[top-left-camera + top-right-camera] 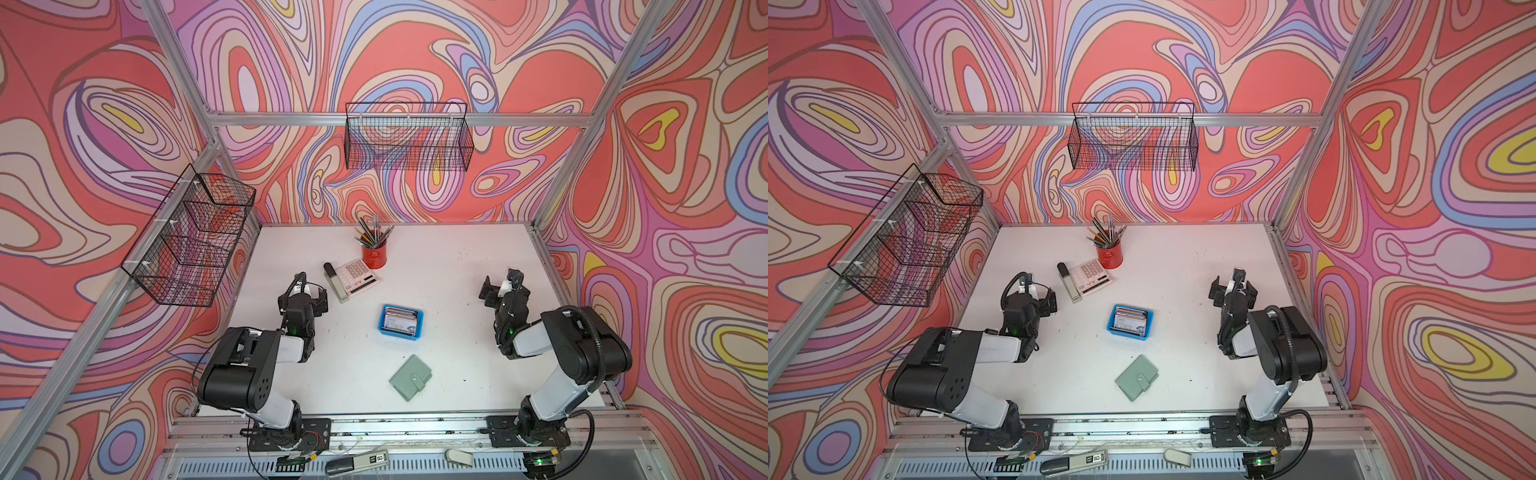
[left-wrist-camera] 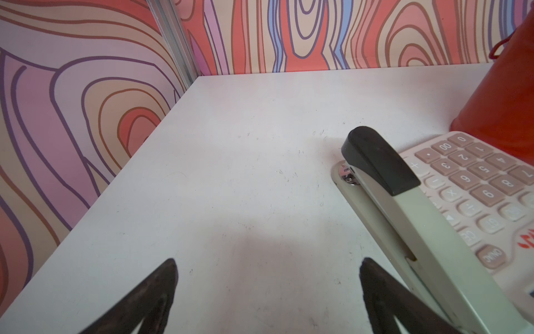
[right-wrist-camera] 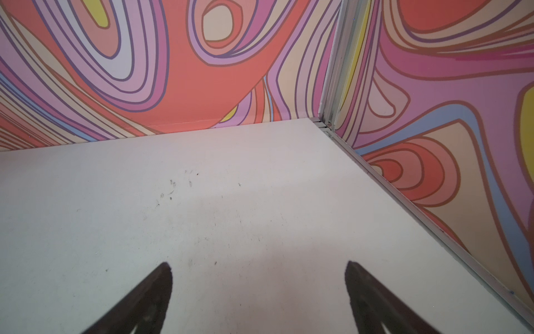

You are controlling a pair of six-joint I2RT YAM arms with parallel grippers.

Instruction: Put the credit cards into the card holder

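Note:
The credit cards (image 1: 400, 322) (image 1: 1130, 323) lie stacked in a bright blue tray (image 1: 397, 336) near the middle of the white table. The card holder (image 1: 410, 377) (image 1: 1136, 377), pale sage-green with its snap tab fastened, lies shut nearer the front edge. My left gripper (image 1: 302, 291) (image 1: 1032, 293) (image 2: 268, 260) hovers open and empty over bare table left of the tray, beside a stapler. My right gripper (image 1: 505, 289) (image 1: 1232, 289) (image 3: 258, 263) is open and empty over bare table at the right, far from the cards.
A stapler (image 1: 334, 282) (image 2: 404, 202) and a pink calculator (image 1: 357, 274) (image 2: 476, 188) lie just right of my left gripper. A red pencil cup (image 1: 374, 253) stands behind them. Wire baskets (image 1: 409, 137) hang on the back and left walls.

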